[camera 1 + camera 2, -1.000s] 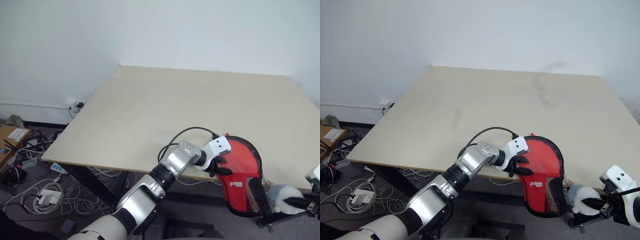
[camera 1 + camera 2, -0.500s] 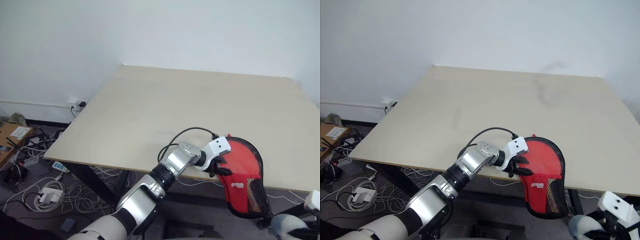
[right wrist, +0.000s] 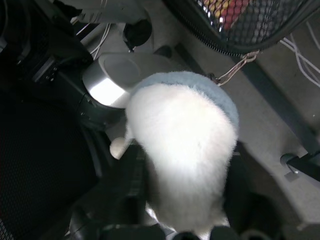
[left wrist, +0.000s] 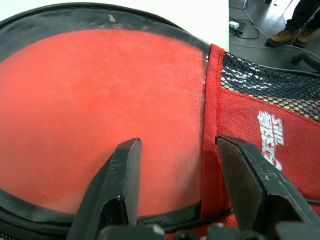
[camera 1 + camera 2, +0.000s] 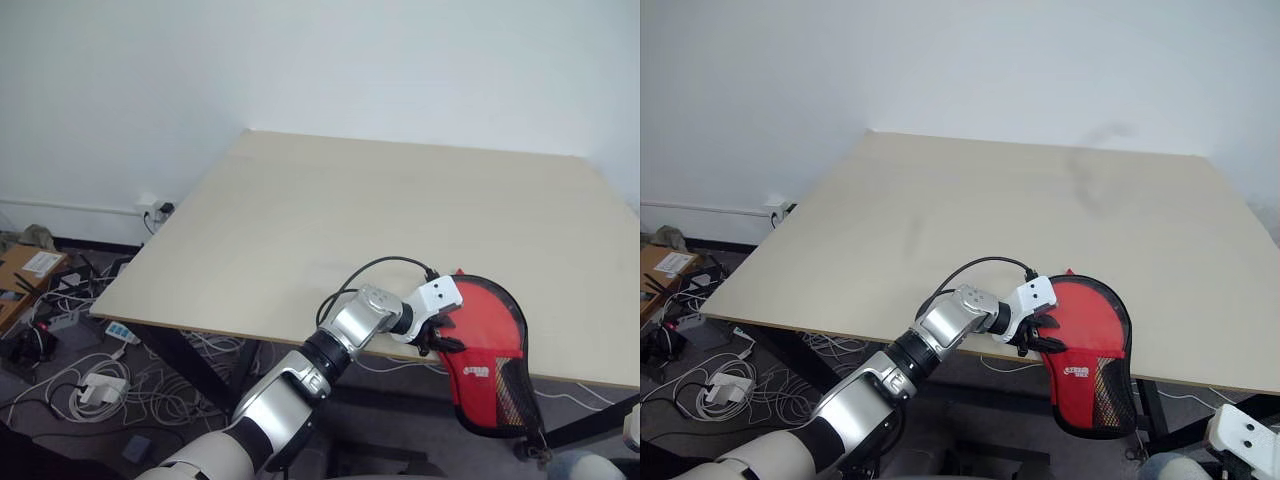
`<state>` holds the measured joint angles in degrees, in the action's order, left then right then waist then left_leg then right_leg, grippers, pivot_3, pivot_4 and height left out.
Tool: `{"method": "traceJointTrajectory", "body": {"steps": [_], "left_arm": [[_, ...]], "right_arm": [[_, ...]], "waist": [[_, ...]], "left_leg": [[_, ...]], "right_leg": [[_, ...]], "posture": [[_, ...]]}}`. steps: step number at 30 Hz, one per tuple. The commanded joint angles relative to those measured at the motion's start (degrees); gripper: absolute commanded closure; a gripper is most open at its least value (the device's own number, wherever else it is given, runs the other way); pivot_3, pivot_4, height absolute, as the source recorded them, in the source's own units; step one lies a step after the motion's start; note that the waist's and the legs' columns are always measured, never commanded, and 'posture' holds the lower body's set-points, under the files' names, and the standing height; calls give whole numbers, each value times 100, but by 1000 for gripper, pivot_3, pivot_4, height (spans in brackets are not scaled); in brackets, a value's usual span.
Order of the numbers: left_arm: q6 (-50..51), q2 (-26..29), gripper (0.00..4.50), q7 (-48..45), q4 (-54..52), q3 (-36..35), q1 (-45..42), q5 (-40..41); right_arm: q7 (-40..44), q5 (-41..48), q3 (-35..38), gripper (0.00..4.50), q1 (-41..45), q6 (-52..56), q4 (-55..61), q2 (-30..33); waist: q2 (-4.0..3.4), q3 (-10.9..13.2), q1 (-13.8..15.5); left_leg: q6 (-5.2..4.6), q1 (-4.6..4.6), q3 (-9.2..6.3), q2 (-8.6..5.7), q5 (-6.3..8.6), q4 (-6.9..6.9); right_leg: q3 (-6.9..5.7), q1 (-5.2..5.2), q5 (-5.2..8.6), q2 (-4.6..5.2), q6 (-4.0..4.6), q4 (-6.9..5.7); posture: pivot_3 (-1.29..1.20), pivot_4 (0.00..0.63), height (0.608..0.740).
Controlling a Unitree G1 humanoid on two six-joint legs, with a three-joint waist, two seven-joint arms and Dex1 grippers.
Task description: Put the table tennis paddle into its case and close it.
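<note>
The case (image 5: 487, 350) is red with a black zipper rim and a black mesh end (image 5: 512, 398), and it looks closed. It lies tilted over the table's front edge, mesh end hanging past it. My left gripper (image 5: 440, 336) is part open on its left rim; in the left wrist view the two black fingers (image 4: 122, 185) press against the red fabric (image 4: 90, 105) by the white logo (image 4: 270, 135). The paddle is hidden. My right gripper (image 3: 172, 225) hangs low below the case, a pale fluffy lump (image 3: 182, 155) right in front of it. A cord (image 3: 234, 67) dangles from the mesh.
The pale wooden table (image 5: 400, 220) stretches back to a white wall. Cables and power strips (image 5: 90, 385) lie on the floor to the left. A black table leg (image 5: 590, 425) runs under the front right. A person's shoes (image 4: 295, 25) stand beyond the case.
My right gripper and the fluffy lump have sunk toward the lower right corner, away from the case's mesh end. The left gripper and the case have kept still.
</note>
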<state>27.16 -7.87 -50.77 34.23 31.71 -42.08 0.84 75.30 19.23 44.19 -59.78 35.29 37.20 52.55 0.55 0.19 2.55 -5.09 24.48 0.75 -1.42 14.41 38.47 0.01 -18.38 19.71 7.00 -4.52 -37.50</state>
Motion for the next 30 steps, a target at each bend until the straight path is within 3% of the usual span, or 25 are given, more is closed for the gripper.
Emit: {"method": "traceJointTrajectory", "body": {"steps": [1, 7, 11, 16, 21, 24, 30], "left_arm": [[121, -112, 2029, 43, 492, 175, 148, -219], [83, -23, 2029, 15, 519, -4, 37, -154], [36, 200, 2029, -227, 229, -310, 4, 42], [-117, 830, 2029, -1209, -913, -1038, 199, 911], [192, 1563, 2029, -1544, -1436, -1429, 263, 1225], [404, 2007, 2029, -1710, -1867, -1617, 381, 1438], [1052, 3456, 2029, -1999, -3264, -1819, 1155, 1707]], "right_arm": [[0, 218, 184, 982, 169, 243, 202, -47], [-154, 751, 589, 982, 932, 759, 197, 4], [-1110, 1482, 557, 982, 2558, 1647, -116, -47], [-3127, 1561, -604, 982, 4919, 2064, -454, -1003], [-4413, 1091, -1597, 982, 6282, 1754, -1108, -1921], [-4783, 868, -2010, 982, 6738, 1510, -1569, -2255], [-5008, 719, -2603, 982, 7247, 1089, -2109, -2628]], "waist": [[1, 0, 0], [5, -3, -2], [2, -5, -54], [-11, 8, -99], [-70, 4, -70], [-65, 8, -70], [-83, 11, -179]], "left_leg": [[-1, 0, 0, 0, 0, 2], [-4, 1, 0, 0, 3, 8], [-3, -1, 3, 4, 4, 12], [33, 7, 5, 14, -24, 1], [32, 8, 6, -1, -31, -1], [27, 8, 7, -7, -34, 2], [26, 6, 7, -14, -36, -7]], "right_leg": [[0, 1, 0, 0, 0, 0], [0, 3, 0, 0, 0, 0], [6, 1, -1, 0, 1, -3], [17, -11, 0, -10, 3, -9], [29, -27, 0, -14, 2, -21], [23, -28, -1, -19, 2, -26], [39, -40, -1, -34, 1, -47]], "posture": [[0, 0, 715], [0, 0, 715], [0, 0, 715], [0, 0, 715], [0, 0, 715], [0, 0, 715], [0, 0, 715]]}}
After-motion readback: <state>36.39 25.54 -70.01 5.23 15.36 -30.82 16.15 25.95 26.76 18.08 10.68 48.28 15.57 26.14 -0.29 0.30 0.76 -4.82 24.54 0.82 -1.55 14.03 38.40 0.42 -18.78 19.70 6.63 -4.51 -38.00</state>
